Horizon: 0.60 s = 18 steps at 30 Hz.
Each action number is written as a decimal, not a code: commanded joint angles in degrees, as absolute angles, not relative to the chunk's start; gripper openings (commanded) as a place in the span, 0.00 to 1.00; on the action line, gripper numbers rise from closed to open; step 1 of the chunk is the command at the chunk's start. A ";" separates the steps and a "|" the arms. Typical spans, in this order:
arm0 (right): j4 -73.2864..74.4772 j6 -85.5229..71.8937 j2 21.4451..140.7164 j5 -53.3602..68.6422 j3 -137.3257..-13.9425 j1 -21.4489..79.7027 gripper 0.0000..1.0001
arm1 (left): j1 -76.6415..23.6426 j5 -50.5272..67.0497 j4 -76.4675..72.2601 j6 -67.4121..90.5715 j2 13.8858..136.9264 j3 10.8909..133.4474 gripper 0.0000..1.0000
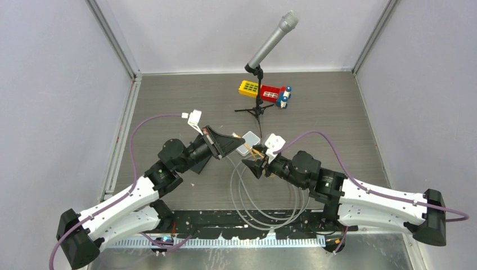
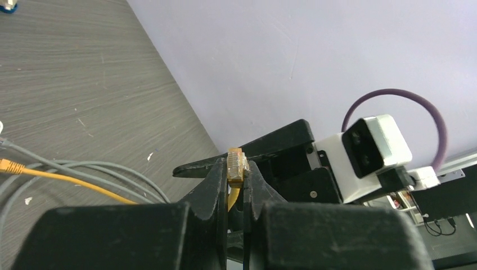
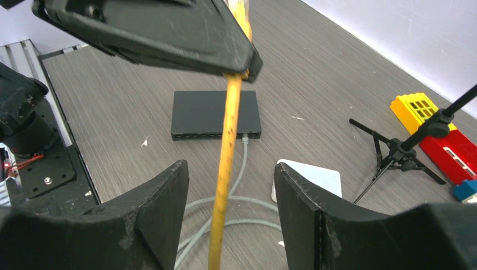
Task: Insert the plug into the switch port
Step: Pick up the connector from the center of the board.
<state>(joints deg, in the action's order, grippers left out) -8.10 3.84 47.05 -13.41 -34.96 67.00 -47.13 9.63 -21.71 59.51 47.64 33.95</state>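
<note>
Left claw [image 2: 237,179] tight around plug [image 2: 237,163]

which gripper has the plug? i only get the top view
observer: the left gripper is shut on the plug, whose tip sticks out past the fingers
operator: and the other one, is it gripping anything
observer: no, the right gripper is open. the cable runs between its fingers without touching them
</note>
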 commanded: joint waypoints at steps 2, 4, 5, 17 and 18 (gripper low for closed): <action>-13.46 6.88 48.39 -12.29 -39.69 67.21 0.61 | -47.98 7.12 -21.80 58.27 46.83 34.29 0.00; -14.11 7.20 48.37 -12.06 -39.86 67.16 0.60 | -48.14 7.05 -21.79 58.30 46.86 34.20 0.00; -14.14 7.39 48.50 -11.97 -40.08 67.12 0.59 | -48.21 6.97 -21.80 58.28 46.85 34.14 0.00; -18.53 7.70 49.34 -13.38 -38.70 66.95 0.42 | -48.52 6.76 -21.88 58.58 46.70 34.00 0.00; -19.37 7.60 49.42 -13.24 -38.33 66.91 0.42 | -48.52 6.49 -21.80 58.75 46.53 33.79 0.00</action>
